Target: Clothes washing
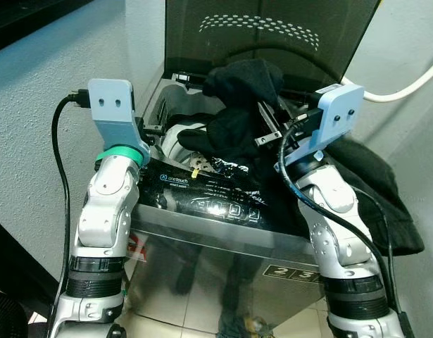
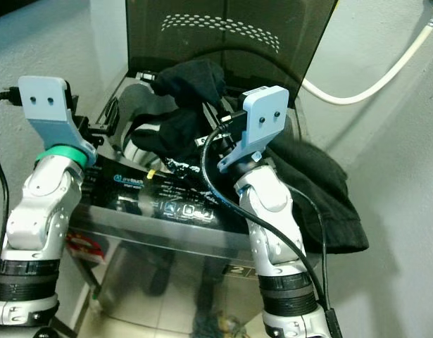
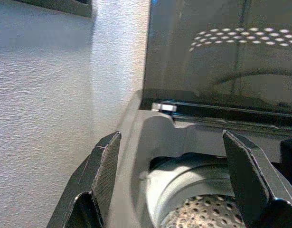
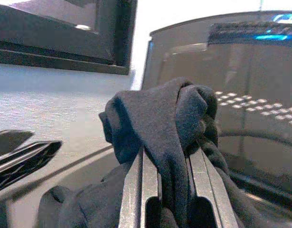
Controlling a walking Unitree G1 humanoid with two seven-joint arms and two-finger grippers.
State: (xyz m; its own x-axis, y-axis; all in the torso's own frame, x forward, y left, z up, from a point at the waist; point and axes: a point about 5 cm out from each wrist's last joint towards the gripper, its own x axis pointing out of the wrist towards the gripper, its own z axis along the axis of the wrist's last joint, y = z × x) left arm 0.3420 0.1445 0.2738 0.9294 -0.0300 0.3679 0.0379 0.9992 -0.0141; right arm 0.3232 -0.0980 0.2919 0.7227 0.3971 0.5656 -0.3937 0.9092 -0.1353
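A top-loading washing machine stands before me with its dark lid raised. My right gripper is shut on a bunched black garment, held above the drum opening, and the cloth hangs down toward the white drum rim. The fingertips are buried in the fabric. My left gripper stands open at the left side of the opening, above the perforated drum, with nothing between its fingers.
More black clothing lies draped over the machine's right side. A white hose runs along the wall at the right. A textured wall stands close on the left. Tiled floor lies below.
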